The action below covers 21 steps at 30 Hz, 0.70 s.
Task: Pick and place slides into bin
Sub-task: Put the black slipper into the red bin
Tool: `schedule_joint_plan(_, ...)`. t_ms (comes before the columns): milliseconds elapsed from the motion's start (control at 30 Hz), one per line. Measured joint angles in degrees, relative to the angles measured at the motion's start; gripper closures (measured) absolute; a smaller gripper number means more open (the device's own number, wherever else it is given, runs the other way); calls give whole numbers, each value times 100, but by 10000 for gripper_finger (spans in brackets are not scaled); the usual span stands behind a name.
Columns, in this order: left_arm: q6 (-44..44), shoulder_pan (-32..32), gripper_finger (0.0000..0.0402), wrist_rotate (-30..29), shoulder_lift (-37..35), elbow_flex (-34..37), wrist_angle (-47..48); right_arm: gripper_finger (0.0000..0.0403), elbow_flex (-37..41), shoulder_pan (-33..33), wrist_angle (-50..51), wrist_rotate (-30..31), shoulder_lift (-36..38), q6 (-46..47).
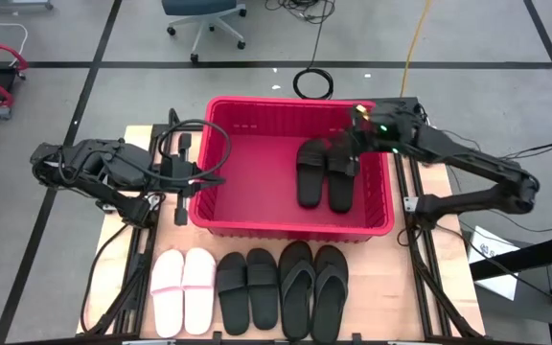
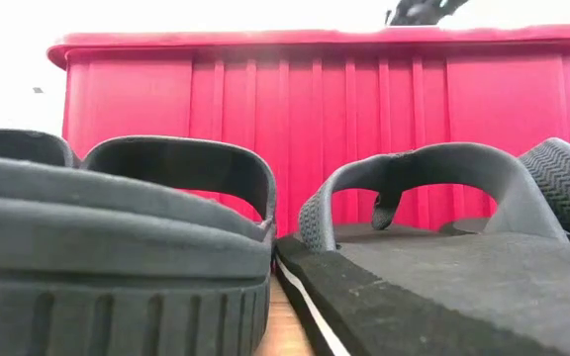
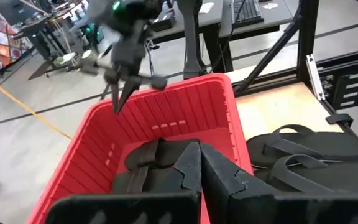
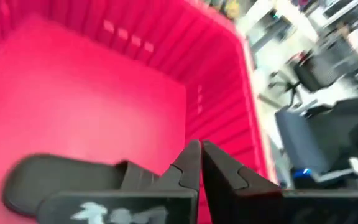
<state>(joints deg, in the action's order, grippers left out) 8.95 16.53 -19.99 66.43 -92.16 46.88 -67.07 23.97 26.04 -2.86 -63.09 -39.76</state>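
The red bin [image 1: 295,228] stands mid-table. One black wide-strap pair of slides [image 1: 326,172] lies flat on the floor of its right half, soles down. In front of the bin a pale pink pair [image 1: 184,292], a black wide-strap pair [image 1: 247,287] and a black thong pair [image 1: 312,287] lie in a row on the table. My right gripper [image 3: 120,93] hangs shut over the bin's far right part, above the pair inside, with nothing between its fingers. My left gripper [image 1: 207,179] is shut and hovers at the bin's left wall, holding nothing.
The row of slides fills the strip between the bin and the table's near edge. Bare wood [image 1: 166,139] shows left of the bin. Metal rails [image 1: 418,249] run along the table's sides. An office chair [image 1: 204,19] and a cable coil [image 1: 312,83] are on the floor beyond.
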Motion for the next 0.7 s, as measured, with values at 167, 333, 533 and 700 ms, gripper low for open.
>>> schedule_joint_plan(167,-184,106,399,-445,-2,0,-1,402,0,-941,174,432,628,318)
schedule_joint_plan(333,-551,473,400,-926,8,0,1,402,0,-1794,662,589,961,1030)
schedule_joint_plan(533,-1060,1101,399,-1473,176,0,10,403,0,-2726,1037,568,1191,1571)
schedule_joint_plan(700,-1584,1514,400,-1607,559,0,60,403,0,-3418,1334,558,1393,2035)
